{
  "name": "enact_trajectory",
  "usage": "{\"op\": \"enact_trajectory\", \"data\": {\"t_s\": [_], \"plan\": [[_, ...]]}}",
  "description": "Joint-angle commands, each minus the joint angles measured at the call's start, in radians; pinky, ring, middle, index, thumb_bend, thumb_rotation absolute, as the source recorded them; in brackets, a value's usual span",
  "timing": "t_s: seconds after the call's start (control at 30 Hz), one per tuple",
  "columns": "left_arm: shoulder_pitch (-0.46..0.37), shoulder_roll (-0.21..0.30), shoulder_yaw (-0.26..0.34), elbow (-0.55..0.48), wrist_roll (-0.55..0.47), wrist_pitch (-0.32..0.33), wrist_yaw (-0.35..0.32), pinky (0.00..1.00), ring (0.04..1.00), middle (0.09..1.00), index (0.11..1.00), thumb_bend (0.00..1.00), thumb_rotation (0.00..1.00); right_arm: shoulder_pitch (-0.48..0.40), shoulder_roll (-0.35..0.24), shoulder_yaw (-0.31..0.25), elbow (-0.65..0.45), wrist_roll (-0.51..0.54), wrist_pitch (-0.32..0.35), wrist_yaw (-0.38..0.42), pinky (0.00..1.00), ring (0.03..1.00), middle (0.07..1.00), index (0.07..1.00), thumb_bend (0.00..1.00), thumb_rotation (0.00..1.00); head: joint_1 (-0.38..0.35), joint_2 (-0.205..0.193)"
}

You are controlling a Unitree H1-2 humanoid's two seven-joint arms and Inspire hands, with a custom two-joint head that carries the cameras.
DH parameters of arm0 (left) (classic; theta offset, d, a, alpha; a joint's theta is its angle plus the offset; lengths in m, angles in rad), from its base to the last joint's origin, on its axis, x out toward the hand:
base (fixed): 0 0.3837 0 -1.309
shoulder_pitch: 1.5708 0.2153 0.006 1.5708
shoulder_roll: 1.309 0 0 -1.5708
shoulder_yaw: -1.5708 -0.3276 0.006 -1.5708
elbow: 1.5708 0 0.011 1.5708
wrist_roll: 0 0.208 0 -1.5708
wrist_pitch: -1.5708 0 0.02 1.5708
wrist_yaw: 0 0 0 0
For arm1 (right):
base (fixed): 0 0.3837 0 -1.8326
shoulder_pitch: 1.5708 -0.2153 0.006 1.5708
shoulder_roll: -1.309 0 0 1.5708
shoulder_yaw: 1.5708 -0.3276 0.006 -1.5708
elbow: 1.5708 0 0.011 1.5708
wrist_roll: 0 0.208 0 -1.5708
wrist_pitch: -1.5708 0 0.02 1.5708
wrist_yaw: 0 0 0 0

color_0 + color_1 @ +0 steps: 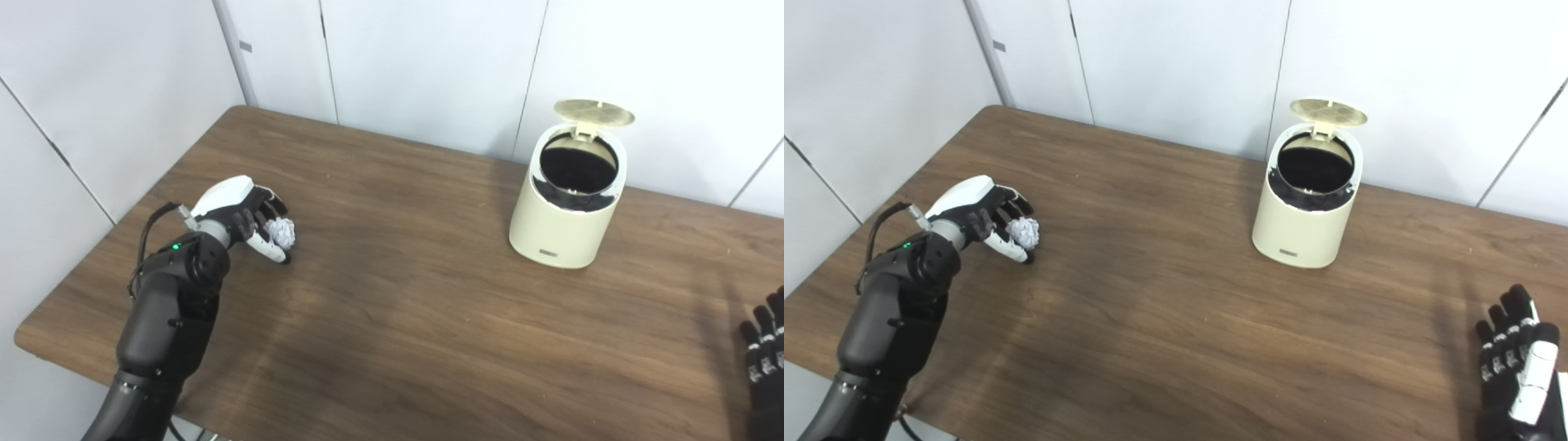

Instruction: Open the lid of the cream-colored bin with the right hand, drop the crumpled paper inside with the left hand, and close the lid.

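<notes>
The cream-colored bin (pixel 563 226) stands at the back right of the table, its round lid (pixel 594 113) tipped up and its dark inside showing. Far to the left, my left hand (pixel 245 214) is curled around the crumpled paper (pixel 280 231), a small white-grey ball, a little above the tabletop. Fingers and thumb close on the ball from both sides. My right hand (pixel 1516 361) is held up at the near right corner, well away from the bin, fingers spread and holding nothing.
The brown wooden table (pixel 398 306) spans the view, with a broad stretch of bare wood between the left hand and the bin. White wall panels rise close behind the bin. The table's left edge runs near my left arm.
</notes>
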Motion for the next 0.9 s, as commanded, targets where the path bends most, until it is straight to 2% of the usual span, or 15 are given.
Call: {"op": "enact_trajectory", "data": {"t_s": [0.0,0.13,0.27,0.3,0.33,0.37,0.43,0.6,0.87], "plan": [[-0.022,0.016,0.003,-0.026,0.007,0.003,-0.003,0.52,0.602,0.668,0.726,0.77,0.00,-0.013,-0.003,-0.008,-0.009,0.004,-0.011,-0.004,0.96,0.982,0.976,0.930,0.46,0.97,-0.001,0.002],[-0.024,0.012,-0.001,-0.048,0.019,0.003,-0.020,0.53,0.606,0.660,0.708,0.76,0.00,-0.012,-0.003,-0.007,-0.012,0.001,-0.011,-0.005,0.95,0.979,0.976,0.929,0.47,0.97,-0.005,0.004],[-0.025,0.010,-0.009,-0.052,0.029,0.003,-0.018,0.43,0.505,0.576,0.685,0.76,0.00,-0.011,-0.002,-0.006,-0.018,0.004,-0.010,-0.004,0.93,0.976,0.975,0.930,0.46,0.98,-0.007,0.005],[-0.023,0.013,-0.014,-0.051,0.024,0.003,-0.010,0.43,0.503,0.535,0.669,0.66,0.00,-0.012,0.001,-0.007,-0.020,0.007,-0.007,-0.006,0.93,0.976,0.975,0.931,0.45,0.98,-0.008,0.005],[-0.022,0.015,-0.017,-0.049,0.019,0.003,-0.004,0.43,0.498,0.473,0.588,0.57,0.00,-0.013,0.003,-0.008,-0.022,0.009,-0.004,-0.009,0.93,0.973,0.971,0.928,0.44,0.98,-0.008,0.005],[-0.020,0.018,-0.021,-0.041,0.010,0.002,0.010,0.43,0.497,0.452,0.561,0.55,0.00,-0.013,0.004,-0.008,-0.025,0.009,0.000,-0.011,0.93,0.971,0.970,0.927,0.44,0.97,-0.008,0.005],[-0.016,0.025,-0.029,-0.026,-0.008,0.001,0.038,0.47,0.433,0.479,0.531,0.51,0.00,-0.012,0.005,-0.009,-0.030,0.012,0.006,-0.013,0.93,0.973,0.970,0.925,0.45,0.97,-0.008,0.005],[-0.016,0.018,-0.026,-0.009,-0.044,0.001,0.083,0.48,0.435,0.492,0.504,0.50,0.00,-0.009,0.000,-0.008,-0.030,0.011,0.002,-0.009,0.95,0.980,0.978,0.940,0.45,0.98,-0.011,0.005],[-0.023,0.019,-0.033,-0.006,-0.036,0.003,0.083,0.44,0.410,0.474,0.517,0.50,0.00,-0.008,-0.004,-0.010,-0.025,0.017,-0.010,0.001,0.93,0.977,0.974,0.936,0.43,1.00,-0.015,0.005]]}}
